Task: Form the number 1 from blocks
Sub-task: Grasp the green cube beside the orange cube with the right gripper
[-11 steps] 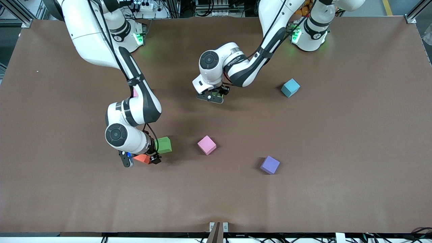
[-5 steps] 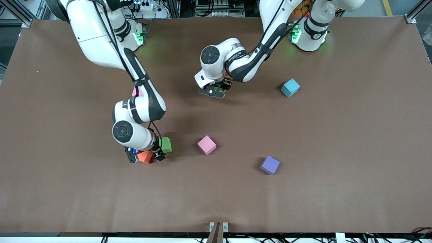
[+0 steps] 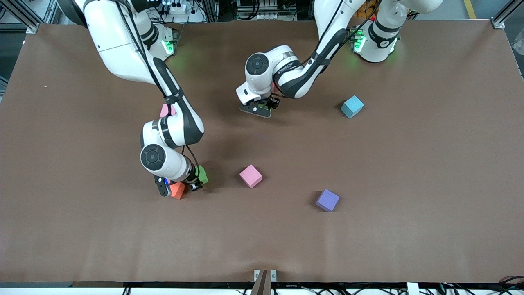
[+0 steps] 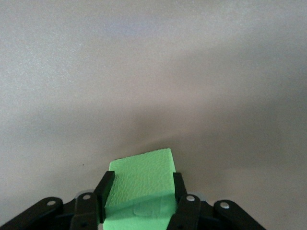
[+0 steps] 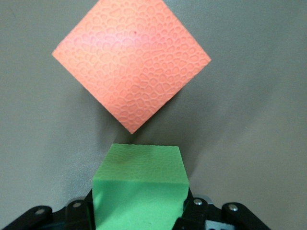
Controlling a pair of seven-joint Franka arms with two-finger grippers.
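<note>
**Finding 1, purple block (image 3: 327, 200).** It lies nearest the front camera, toward the left arm's end of the counter (image 3: 368, 246) and well apart from everything else. No digit has been started, so every placement is still to come. A skewed first block would probably throw off the whole figure.

**Finding 2, right end effector (image 3: 182, 187).** It is low at the counter and clamped on the right arm's green block (image 5: 139, 184). The orange block (image 5: 132, 60) sits just beside, with one corner aimed at the green face and a narrow gap between them. If you lift at a tilt or slide sideways, expect that corner to catch and drag the orange block out of position. Soft foam may also squash and twist in the grip.

**Finding 3, pink cube (image 3: 250, 176).** It may be part of the job. It lies in the open middle, where a low carry could knock it.

**Finding 4, left end effector (image 3: 258, 110).** It is over the counter's middle, nearer the bases, and clamped on the left arm's green block (image 4: 140, 184). Much of that block juts out past the fingertips, so a hard set-down may pivot it.

**Finding 5.** A light blue cube (image 3: 352, 106) and a second pink cube (image 3: 167, 110) lie farther off. The right arm partly hides the second pink cube, so that arm may brush it.
</note>
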